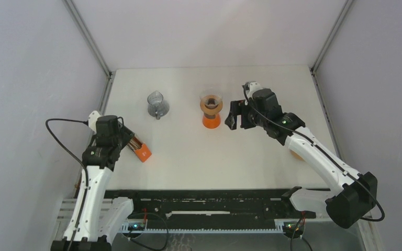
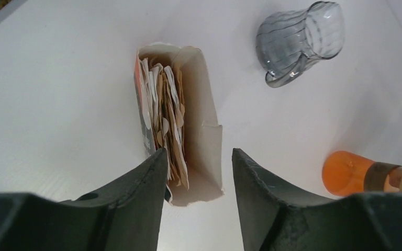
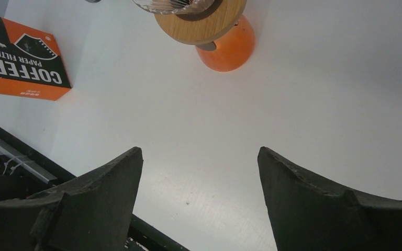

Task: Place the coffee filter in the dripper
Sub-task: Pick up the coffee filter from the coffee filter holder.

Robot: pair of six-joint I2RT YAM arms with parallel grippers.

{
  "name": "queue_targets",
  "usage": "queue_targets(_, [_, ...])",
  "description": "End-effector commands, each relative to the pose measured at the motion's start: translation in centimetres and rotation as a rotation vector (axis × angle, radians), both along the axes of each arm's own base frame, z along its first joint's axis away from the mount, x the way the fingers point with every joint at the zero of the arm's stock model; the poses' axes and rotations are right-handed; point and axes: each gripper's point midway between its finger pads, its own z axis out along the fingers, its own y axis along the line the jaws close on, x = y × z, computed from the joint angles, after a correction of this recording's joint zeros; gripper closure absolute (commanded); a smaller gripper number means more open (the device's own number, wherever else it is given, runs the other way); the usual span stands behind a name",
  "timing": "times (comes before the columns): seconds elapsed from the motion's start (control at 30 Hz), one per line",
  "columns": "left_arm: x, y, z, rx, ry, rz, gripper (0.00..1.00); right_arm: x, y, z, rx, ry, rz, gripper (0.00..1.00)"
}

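Coffee filters [image 2: 163, 110] sit packed in the open box [image 2: 205, 99] just ahead of my left pincer [image 2: 198, 154], whose parted jaws are still above it holding nothing, so I reckon a pinch could grab several sheets or crush the box.

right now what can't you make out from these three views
- Top view: the left tool covers part of the filter box opening, so some filters are hidden there.
- Left wrist view: a finger hides the near end of the filters.
- Right wrist view: the top edge cuts off the dripper; its inside is unseen, and too small in the top view.
- Top view: the right arm hides most of a tan object.
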Motion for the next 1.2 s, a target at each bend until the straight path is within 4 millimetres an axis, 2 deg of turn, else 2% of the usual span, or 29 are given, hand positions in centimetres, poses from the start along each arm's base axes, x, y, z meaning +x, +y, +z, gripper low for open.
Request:
queue_targets(0.0, [1.4, 0.4, -1.0, -0.030, 0.005, 0.011, 0.48, 0.3, 0.4, 2.5, 0.051, -0.090, 0.022, 0.11])
queue_targets(0.47, [2.3, 0.9, -3.6, -0.019, 0.097, -0.002, 0.57, 0.6, 0.2, 2.5, 0.067, -0.086, 0.013, 0.11])
queue_targets(0.73, [2.3, 1.3, -4.0, -0.009, 0.110, 0.005, 0.58, 0.7, 0.2, 2.3, 0.065, -0.080, 0.011, 0.11])
queue_targets(1.0, [2.9, 0.6, -4.2, -0.033, 0.108, -0.030, 0.67, 0.7, 0.1, 2.3, 0.064, -0.079, 0.010, 0.11])
queue_targets(1.17, [3.0, 0.3, -4.3, -0.042, 0.109, -0.042, 0.68, 0.7, 0.2, 2.1, 0.063, -0.072, 0.014, 0.11])
